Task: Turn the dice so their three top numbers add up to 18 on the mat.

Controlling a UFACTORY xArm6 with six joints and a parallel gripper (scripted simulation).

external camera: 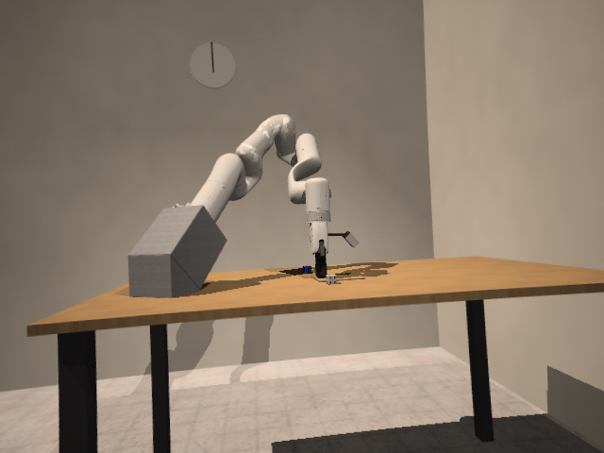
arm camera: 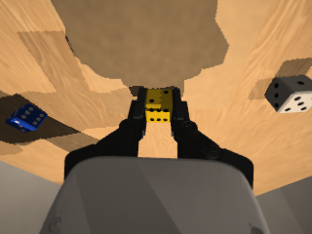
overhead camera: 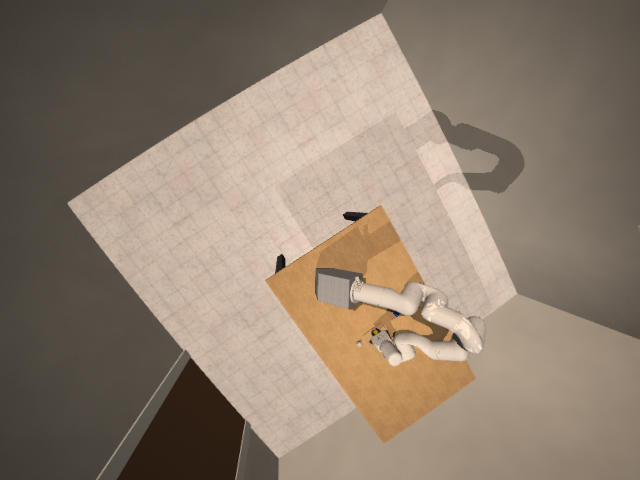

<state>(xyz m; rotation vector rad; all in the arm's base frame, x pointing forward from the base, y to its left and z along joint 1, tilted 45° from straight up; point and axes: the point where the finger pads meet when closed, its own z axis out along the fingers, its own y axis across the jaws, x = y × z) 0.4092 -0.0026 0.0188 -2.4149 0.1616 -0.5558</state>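
- gripper [arm camera: 158, 117] pinching the yellow die [arm camera: 158, 106], mid desk [external camera: 439, 282], well off every edge
- blue die [arm camera: 26, 117] to one side, white die [arm camera: 290, 93] to the other, both apart from the fingers
- base box [external camera: 170, 253] sits nr a desk corner

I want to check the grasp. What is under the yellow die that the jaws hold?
In the wrist view, the yellow die sits between the black fingers of the gripper. Below it shows light wooden surface, partly shadowed. Whether the die touches that surface or hangs above it cannot be seen.
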